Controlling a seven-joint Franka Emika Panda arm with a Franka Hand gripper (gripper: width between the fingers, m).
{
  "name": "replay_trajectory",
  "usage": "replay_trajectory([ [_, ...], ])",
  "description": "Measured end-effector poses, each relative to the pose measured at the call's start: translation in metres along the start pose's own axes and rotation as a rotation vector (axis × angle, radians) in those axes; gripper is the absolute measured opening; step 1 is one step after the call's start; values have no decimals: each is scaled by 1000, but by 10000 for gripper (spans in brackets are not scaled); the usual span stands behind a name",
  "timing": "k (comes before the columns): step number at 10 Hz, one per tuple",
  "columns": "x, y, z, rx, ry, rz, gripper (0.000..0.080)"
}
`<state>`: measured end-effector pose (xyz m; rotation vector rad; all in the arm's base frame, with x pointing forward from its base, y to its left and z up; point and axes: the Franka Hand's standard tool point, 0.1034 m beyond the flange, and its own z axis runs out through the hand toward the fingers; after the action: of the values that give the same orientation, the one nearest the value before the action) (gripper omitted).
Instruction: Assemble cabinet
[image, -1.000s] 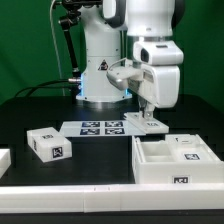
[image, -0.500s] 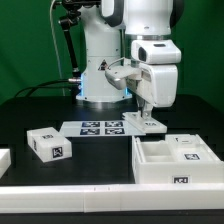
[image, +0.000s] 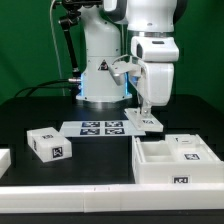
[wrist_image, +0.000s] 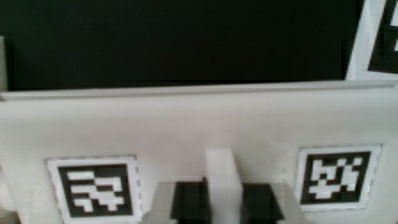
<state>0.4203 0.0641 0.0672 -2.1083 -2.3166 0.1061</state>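
The cabinet (image: 172, 163), a large white open box with inner compartments and a tag on its front, lies at the front of the exterior view's right. My gripper (image: 146, 112) is behind it, pointing down, shut on a flat white tagged panel (image: 146, 122) held low over the table. In the wrist view the panel (wrist_image: 196, 120) fills the lower part of the frame with two tags on it. Its raised middle rib sits between my dark fingers (wrist_image: 189, 205), and my gripper (wrist_image: 222, 195) is closed on that rib. Whether the panel touches the table I cannot tell.
The marker board (image: 98, 127) lies flat mid-table, just to the exterior view's left of the held panel. A small white tagged box part (image: 48, 143) sits at the left, and another white piece (image: 3, 160) is at the left edge. The robot base (image: 100, 70) stands behind.
The wrist has shifted slightly and the held panel has risen a little. The cabinet and the other parts have not moved.
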Motion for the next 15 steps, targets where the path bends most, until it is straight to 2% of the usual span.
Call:
replay_trajectory([
  [2,-1,0,1,2,1,2,68],
  [5,-4,6,-2,51,-20,110,68],
  [11,-5,6,-1,50,-20,110,68],
  [14,-2,7,0,18,-5,110,68],
  [15,-2,7,1,20,-5,111,68],
])
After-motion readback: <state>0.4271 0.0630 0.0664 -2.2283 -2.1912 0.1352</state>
